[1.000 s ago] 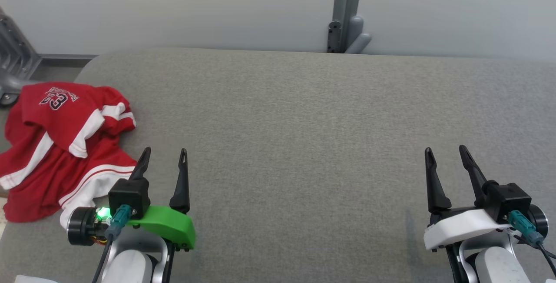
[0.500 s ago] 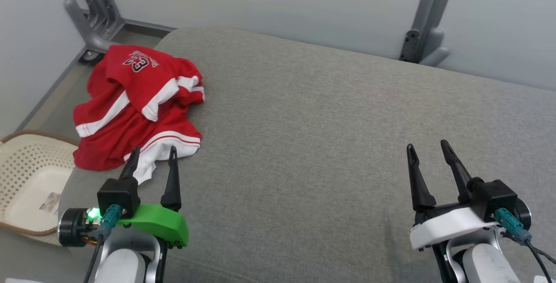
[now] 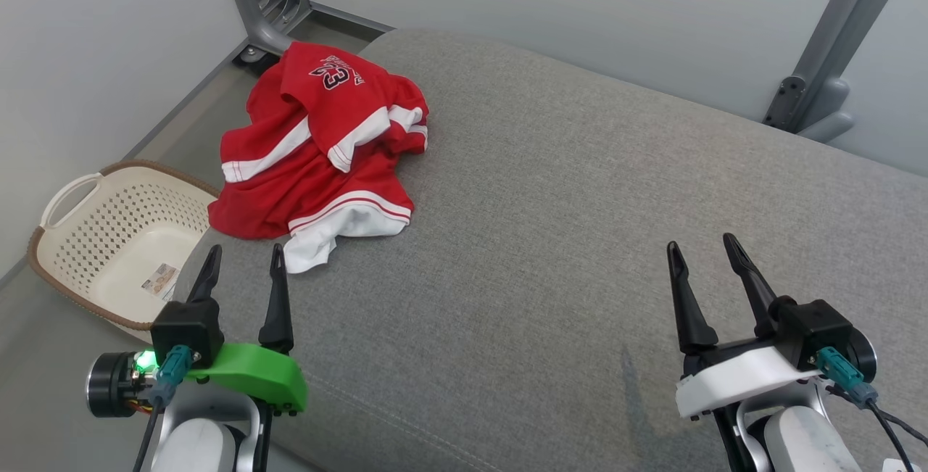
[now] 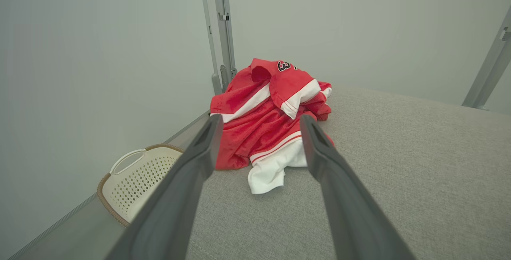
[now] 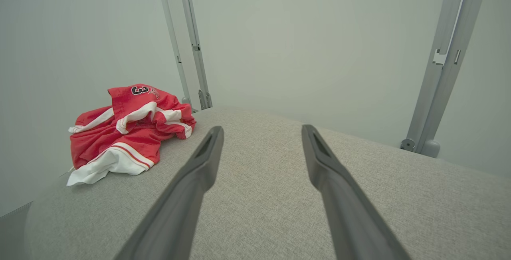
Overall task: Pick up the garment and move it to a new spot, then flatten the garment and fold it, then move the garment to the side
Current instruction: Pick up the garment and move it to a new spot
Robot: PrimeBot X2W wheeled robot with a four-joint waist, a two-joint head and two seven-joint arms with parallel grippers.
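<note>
On the crumpled red garment [image 3: 319, 153], "23" shows

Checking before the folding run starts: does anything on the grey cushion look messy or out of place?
The red garment lies crumpled in a heap at the left edge of the cushion, not spread flat. Nothing looks spilled or damaged.

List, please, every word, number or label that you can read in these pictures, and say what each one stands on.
"23": dark numerals edged in white, on the red garment, turned away from the head view.
The arched lettering beside that number: too small to read.
The sticker on the bottom of the basket: print too small to read.
</note>
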